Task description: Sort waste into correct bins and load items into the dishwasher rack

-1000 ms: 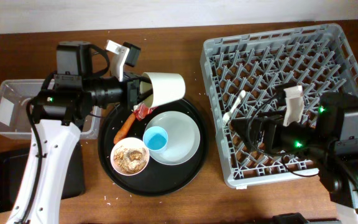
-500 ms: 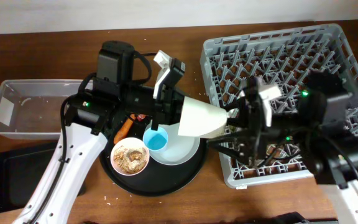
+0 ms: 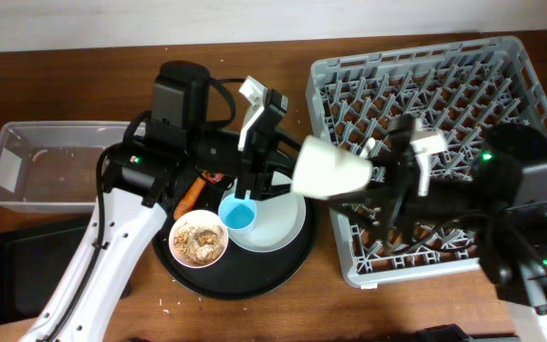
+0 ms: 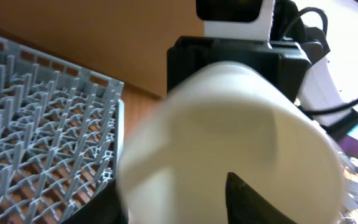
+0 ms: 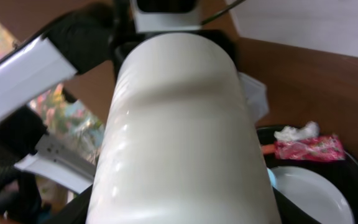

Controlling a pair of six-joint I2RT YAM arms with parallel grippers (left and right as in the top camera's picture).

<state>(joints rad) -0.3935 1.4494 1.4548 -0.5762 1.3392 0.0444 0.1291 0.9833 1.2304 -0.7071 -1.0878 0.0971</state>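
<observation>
1. Overhead: the small white cup (image 3: pixel 330 169) lies on its side in the air, just off the left edge of the dishwasher rack (image 3: pixel 501 76). The right gripper (image 3: pixel 380 180) reaches out from over the rack to the cup's rack-side end. The left gripper (image 3: pixel 275 171) sits at the cup's other end. Left of the rack, the round black tray (image 3: pixel 292 258) carries the white plate (image 3: pixel 278 214), the light-blue cup (image 3: pixel 238 211), the white bowl (image 3: pixel 198 237) of scraps and the carrot stick (image 3: pixel 190 195). The clear tub (image 3: pixel 55 157) and flat black tray (image 3: pixel 8 275) lie farthest from the rack.
2. Left wrist: the blurred cup fills the view, with the rack's pegs beside it. A dark finger (image 4: pixel 244 199) crosses the cup's lower edge. This pincer is partly open and still opening.
3. Right wrist: the cup runs lengthwise through the right gripper, which grasps it on both sides. Away from the rack lie the red wrapper (image 5: pixel 303 148) and white tissue (image 5: pixel 297 132).
</observation>
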